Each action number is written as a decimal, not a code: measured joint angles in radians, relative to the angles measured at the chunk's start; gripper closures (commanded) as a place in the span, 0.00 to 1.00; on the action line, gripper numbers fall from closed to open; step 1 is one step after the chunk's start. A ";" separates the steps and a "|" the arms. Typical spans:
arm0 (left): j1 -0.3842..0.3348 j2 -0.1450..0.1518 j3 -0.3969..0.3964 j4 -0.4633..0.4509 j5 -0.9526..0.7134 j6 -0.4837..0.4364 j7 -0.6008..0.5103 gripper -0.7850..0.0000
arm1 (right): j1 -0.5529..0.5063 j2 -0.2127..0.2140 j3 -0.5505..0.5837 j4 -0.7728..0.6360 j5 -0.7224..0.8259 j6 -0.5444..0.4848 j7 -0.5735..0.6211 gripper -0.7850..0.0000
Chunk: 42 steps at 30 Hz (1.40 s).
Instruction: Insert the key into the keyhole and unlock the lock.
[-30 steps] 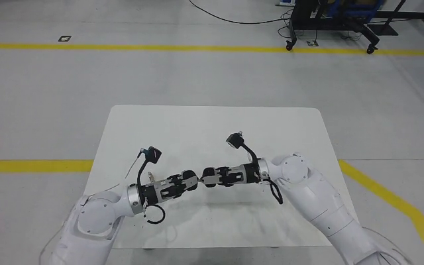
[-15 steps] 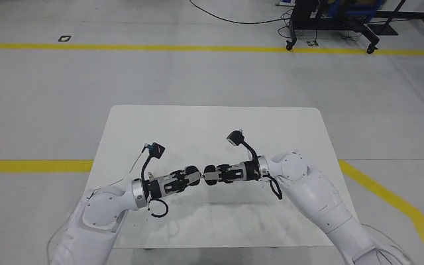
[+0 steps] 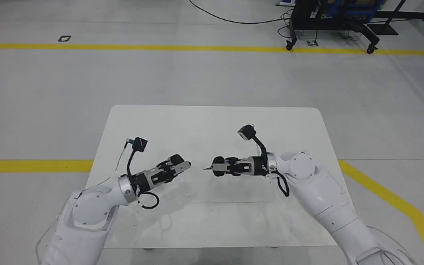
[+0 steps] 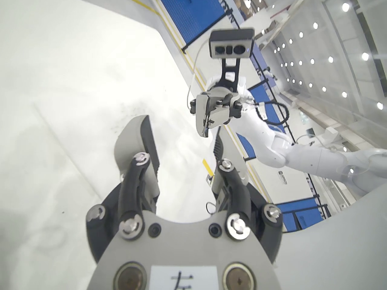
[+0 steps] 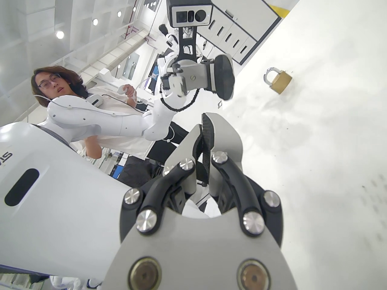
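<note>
The brass padlock (image 5: pixel 278 81), likely rigid, smooth and weighty, lies on the desk (image 5: pixel 332 128) near the spread, empty left tool (image 4: pixel 181 129), best gripped across its flat body; the right tool (image 5: pixel 208 122) is pressed together.

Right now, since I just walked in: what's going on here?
Both arms are above the white table. The left gripper is open and empty; the right gripper is shut, and it pinches the key. The brass padlock lies on the table, untouched by either.
</note>
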State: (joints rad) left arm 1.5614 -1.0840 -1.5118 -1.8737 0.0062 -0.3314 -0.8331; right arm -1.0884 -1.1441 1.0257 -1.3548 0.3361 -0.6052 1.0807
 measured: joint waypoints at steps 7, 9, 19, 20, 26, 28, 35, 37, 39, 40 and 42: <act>0.118 0.016 -0.248 -0.106 0.016 -0.012 0.119 0.00 | -0.088 0.042 0.172 -0.055 -0.049 -0.051 -0.071 1.00; 0.170 0.020 -0.337 -0.142 0.049 -0.008 0.140 0.00 | -0.118 0.052 0.222 -0.085 -0.065 -0.071 -0.102 1.00; 0.451 0.017 -0.650 -0.284 0.330 -0.011 0.148 0.00 | -0.172 0.061 0.277 -0.144 -0.042 -0.124 -0.158 1.00; 0.485 0.012 -0.642 -0.310 0.397 -0.005 0.172 0.00 | -0.172 0.061 0.277 -0.144 -0.043 -0.124 -0.158 1.00; 0.592 -0.008 -0.479 -0.347 0.683 0.028 0.343 0.00 | -0.173 0.061 0.277 -0.144 -0.043 -0.124 -0.158 1.00; 0.597 -0.013 -0.411 -0.328 0.747 0.045 0.401 0.00 | -0.173 0.061 0.277 -0.144 -0.043 -0.124 -0.158 1.00; 0.550 -0.031 -0.218 -0.264 0.966 0.222 0.580 0.00 | -0.173 0.061 0.277 -0.144 -0.043 -0.124 -0.158 1.00; 0.527 -0.034 -0.170 -0.238 1.018 0.260 0.578 0.00 | -0.173 0.061 0.277 -0.144 -0.043 -0.124 -0.158 1.00; 0.492 -0.038 -0.121 -0.210 1.061 0.306 0.560 0.00 | -0.173 0.061 0.277 -0.144 -0.043 -0.124 -0.158 1.00; 0.475 -0.040 -0.103 -0.201 1.077 0.326 0.553 0.03 | -0.173 0.061 0.277 -0.144 -0.043 -0.124 -0.158 1.00; 0.441 -0.043 -0.069 -0.188 1.107 0.367 0.541 0.16 | -0.173 0.061 0.277 -0.144 -0.043 -0.124 -0.158 1.00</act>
State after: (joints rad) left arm 2.0023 -1.1272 -1.5811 -2.0621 1.1127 0.0357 -0.2919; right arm -1.2610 -1.0835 1.3024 -1.4990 0.2936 -0.7292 0.9222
